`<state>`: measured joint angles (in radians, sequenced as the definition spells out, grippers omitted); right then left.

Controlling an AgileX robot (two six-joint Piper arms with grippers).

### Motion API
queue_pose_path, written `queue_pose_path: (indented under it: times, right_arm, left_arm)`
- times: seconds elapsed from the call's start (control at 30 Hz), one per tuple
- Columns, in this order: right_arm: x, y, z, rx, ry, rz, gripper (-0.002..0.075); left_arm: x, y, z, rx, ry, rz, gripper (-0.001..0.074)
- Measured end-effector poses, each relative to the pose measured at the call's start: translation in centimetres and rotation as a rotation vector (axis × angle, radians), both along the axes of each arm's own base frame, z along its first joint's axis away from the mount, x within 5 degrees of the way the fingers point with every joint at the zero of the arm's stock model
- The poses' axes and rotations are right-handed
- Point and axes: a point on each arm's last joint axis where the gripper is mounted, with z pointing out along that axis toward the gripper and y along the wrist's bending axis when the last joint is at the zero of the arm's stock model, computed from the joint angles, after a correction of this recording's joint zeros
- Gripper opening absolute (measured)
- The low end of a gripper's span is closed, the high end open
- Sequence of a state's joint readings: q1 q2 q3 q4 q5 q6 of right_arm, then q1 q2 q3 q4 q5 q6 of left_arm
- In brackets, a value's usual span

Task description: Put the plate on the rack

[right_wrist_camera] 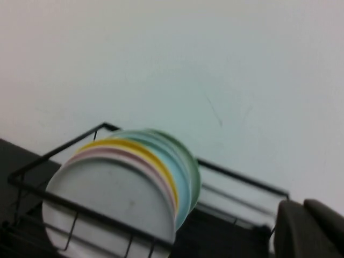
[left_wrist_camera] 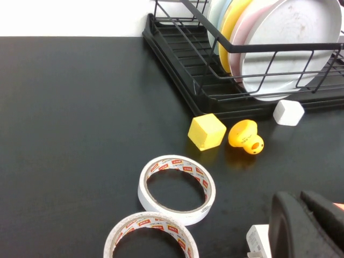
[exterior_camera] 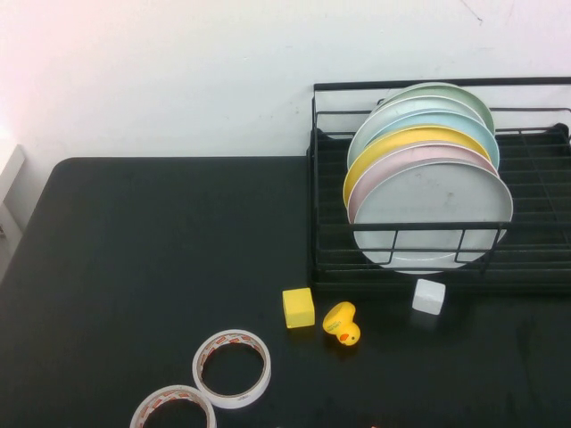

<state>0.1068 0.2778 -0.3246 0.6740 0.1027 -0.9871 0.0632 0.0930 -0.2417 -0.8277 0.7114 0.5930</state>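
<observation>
- Left gripper (left_wrist_camera: pixel 309 226): only dark finger tips show in the left wrist view, well above the table (exterior_camera: pixel 134 259), on the near side of the rack and well apart from it. Jaws: together, holding nothing.
- Right gripper (right_wrist_camera: pixel 309 228): dark tips show in the right wrist view, raised beside the rack's tall back frame, holding nothing visible. Jaws: together.
- Neither gripper appears in the high view.
- Rack (exterior_camera: pixel 535 267): stands at the far right of the table, against the wall.
- Plate (exterior_camera: pixel 433 209): pale grey, stands on edge inside the rack, frontmost of the stack, just behind the rack's low front rail, leaning back on the pink plate (exterior_camera: pixel 384 174).
- Behind it in the rack: yellow plate (exterior_camera: pixel 379 152), then pale blue and green plates.
- Just in front of the rack: white cube (exterior_camera: pixel 428 296), rubber duck (exterior_camera: pixel 342 324), yellow cube (exterior_camera: pixel 298 308).
- Further from the rack, toward the near edge: two tape rolls (exterior_camera: pixel 232 367), touching or nearly so.
</observation>
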Motion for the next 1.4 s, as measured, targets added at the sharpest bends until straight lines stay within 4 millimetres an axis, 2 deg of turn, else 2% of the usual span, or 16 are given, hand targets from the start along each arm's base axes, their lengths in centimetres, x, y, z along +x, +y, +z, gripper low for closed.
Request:
queue_pose_path:
  times: [0.17,0.33,0.43,0.63,0.8,1.4]
  right_arm:
    - [0.2,-0.3,-4.4,0.107,0.096,-0.036,-0.0002]
    - [-0.8,-1.2,-8.5,0.273,0.061,-0.133,-0.0002]
    - [-1.4,-1.5,-9.6,0.374,0.077,-0.180,-0.0002]
    - [-2.0,-2.7,-11.5,0.359,0.233,-0.401,-0.0002]
    - [-2.3,-2.9,-12.2,0.347,0.321,-0.442,-0.0002]
    - [-2.2,-2.4,-12.2,0.324,0.343,-0.344,-0.0002]
  left_arm:
    - [0.0,0.0,0.0,0.000,0.000,0.000,0.0000]
    - [0.0,0.0,0.0,0.004,-0.002,-0.001,0.0000]
    - [0.0,0.0,0.0,0.004,-0.002,-0.001,0.0000]
    - [0.0,0.0,0.0,0.004,-0.002,-0.001,0.0000]
    - [0.0,0.0,0.0,0.004,-0.002,-0.001,0.0000]
    - [0.0,0.0,0.0,0.004,-0.002,-0.001,-0.0001]
